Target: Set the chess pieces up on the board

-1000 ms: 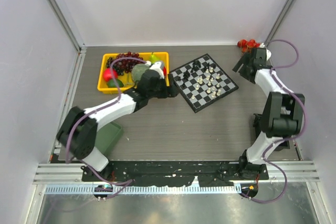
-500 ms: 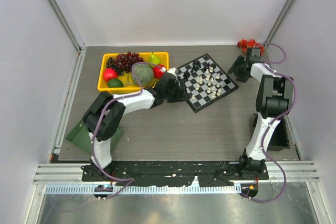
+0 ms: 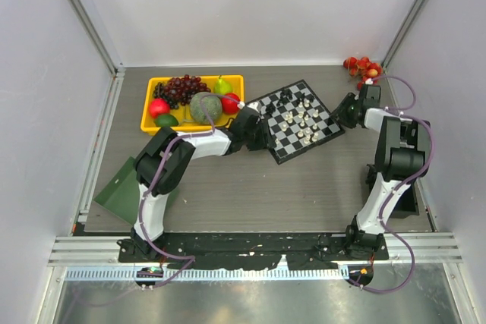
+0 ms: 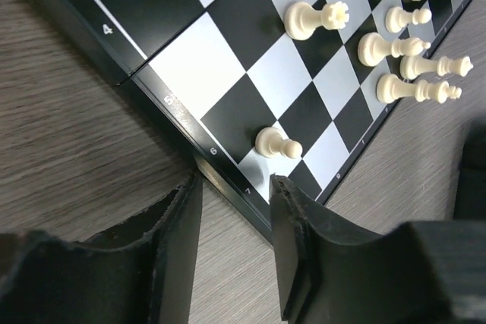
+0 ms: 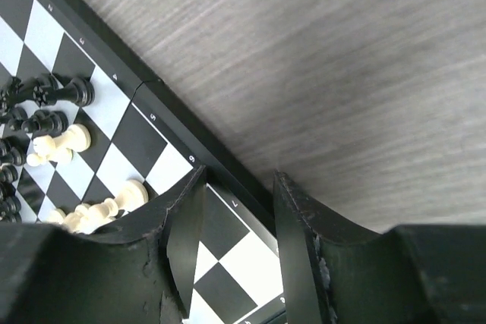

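Note:
The board (image 3: 298, 121) lies tilted in the middle back of the table, with black and cream chess pieces (image 3: 300, 115) scattered and lying on it. My left gripper (image 3: 262, 136) is open at the board's left edge (image 4: 228, 187), straddling the border; a cream pawn (image 4: 277, 144) lies just beyond its fingers. Several cream pieces (image 4: 410, 51) lie further in. My right gripper (image 3: 343, 114) is open over the board's right edge (image 5: 228, 180). Black pieces (image 5: 57, 92) and cream pieces (image 5: 91, 214) lie to its left.
A yellow tray (image 3: 156, 121) of fruit, with dark grapes (image 3: 181, 89) and a green melon (image 3: 205, 107), sits left of the board. Red fruit (image 3: 361, 66) lies in the back right corner. A green tray (image 3: 121, 187) leans by the left arm.
The left gripper has moved right from the yellow tray to the board's left edge. The right gripper has moved down and left to the board's right edge.

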You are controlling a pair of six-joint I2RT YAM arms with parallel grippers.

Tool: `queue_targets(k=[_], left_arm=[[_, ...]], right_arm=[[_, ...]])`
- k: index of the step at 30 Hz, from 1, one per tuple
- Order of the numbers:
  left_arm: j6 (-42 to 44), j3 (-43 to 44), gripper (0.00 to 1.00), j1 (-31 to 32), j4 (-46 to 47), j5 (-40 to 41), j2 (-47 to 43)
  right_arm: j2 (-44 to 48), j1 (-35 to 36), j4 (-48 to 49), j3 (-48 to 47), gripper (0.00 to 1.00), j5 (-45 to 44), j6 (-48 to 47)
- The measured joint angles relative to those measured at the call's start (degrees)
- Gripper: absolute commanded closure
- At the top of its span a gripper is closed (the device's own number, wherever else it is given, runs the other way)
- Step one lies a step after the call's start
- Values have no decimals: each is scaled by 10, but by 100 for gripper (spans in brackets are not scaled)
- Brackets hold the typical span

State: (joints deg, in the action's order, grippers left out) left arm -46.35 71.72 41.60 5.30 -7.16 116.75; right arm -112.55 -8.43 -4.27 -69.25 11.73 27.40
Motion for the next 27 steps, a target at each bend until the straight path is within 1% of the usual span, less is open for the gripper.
queue_targets(k=[3, 8, 13, 19, 27], left_arm=[[2, 0, 63, -3, -4, -4, 2], [4, -1, 66, -9, -9, -12, 2], [18, -21, 67, -7, -8, -10, -13], [22, -80, 68, 16, -5, -1, -57], [12, -183, 70, 57, 6, 7, -135]], right_arm=[[28, -7, 31, 47, 56, 1, 0], [93, -17, 66, 141, 56, -6, -1], [165, -21, 86, 230, 55, -16, -1], [224, -8, 85, 290, 53, -33, -3], [327, 37, 50, 367, 51, -82, -16]])
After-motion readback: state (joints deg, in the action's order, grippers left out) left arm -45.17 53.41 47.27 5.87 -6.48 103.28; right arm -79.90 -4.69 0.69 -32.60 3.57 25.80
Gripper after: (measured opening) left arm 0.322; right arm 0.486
